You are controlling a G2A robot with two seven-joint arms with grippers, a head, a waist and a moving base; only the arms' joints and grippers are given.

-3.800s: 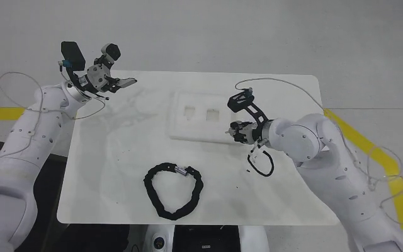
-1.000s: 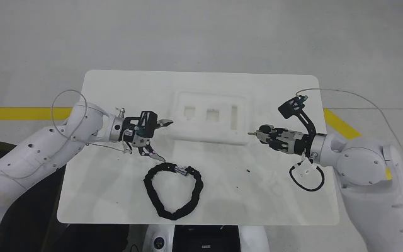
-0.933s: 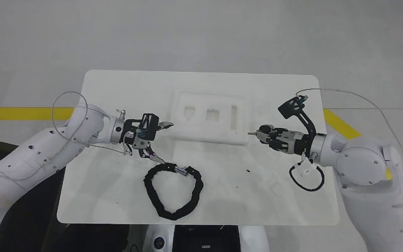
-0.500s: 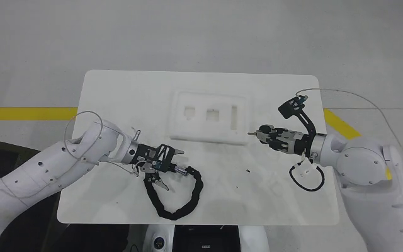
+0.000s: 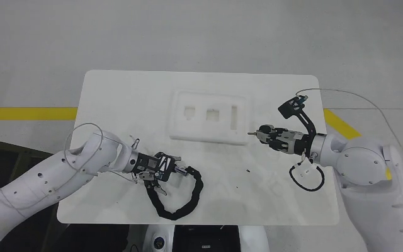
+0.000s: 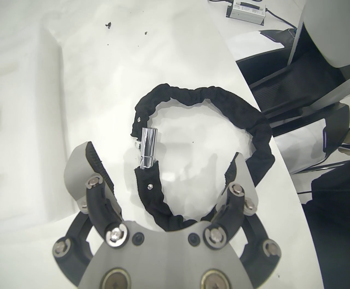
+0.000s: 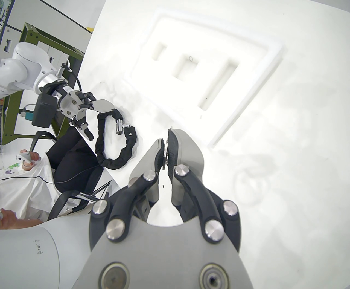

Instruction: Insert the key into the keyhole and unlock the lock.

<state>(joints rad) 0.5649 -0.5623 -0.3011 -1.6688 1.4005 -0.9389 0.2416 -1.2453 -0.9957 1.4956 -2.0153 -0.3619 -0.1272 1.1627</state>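
Straddling the chain lock [image 6: 147, 147], left gripper [image 6: 162, 157] gapes.

small lettered mark on white casing [image 7: 38, 243], grey box [image 6: 249, 11] label unreadable

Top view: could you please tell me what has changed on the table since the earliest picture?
The left end effector swung from the far table corner down to the chain lock and now straddles it, open. The right end effector drew back from the foam tray, shut on what seems the key. Lock and tray stayed put.
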